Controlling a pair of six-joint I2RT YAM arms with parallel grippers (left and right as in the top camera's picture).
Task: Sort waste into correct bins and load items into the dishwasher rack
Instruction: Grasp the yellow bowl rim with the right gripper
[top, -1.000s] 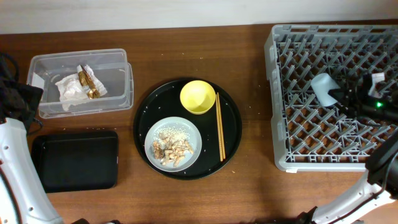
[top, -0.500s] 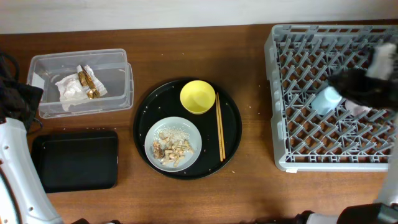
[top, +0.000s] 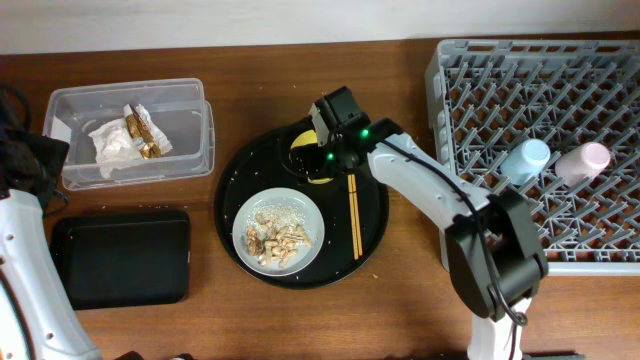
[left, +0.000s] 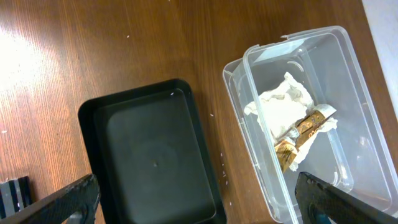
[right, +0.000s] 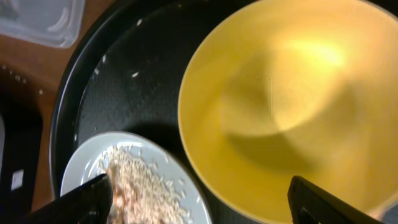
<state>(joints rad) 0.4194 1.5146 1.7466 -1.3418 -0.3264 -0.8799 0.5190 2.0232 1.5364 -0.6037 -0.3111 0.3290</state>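
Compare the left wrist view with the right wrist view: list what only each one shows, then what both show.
Only the left wrist view shows the wrappers lying inside the clear box.
Only the right wrist view shows the yellow bowl, the plate carrying food scraps, and the round black tray under both.
Both show the brown table, the empty flat black tray and the clear box, though the right wrist view catches only the edge of the tray and a corner of the box.
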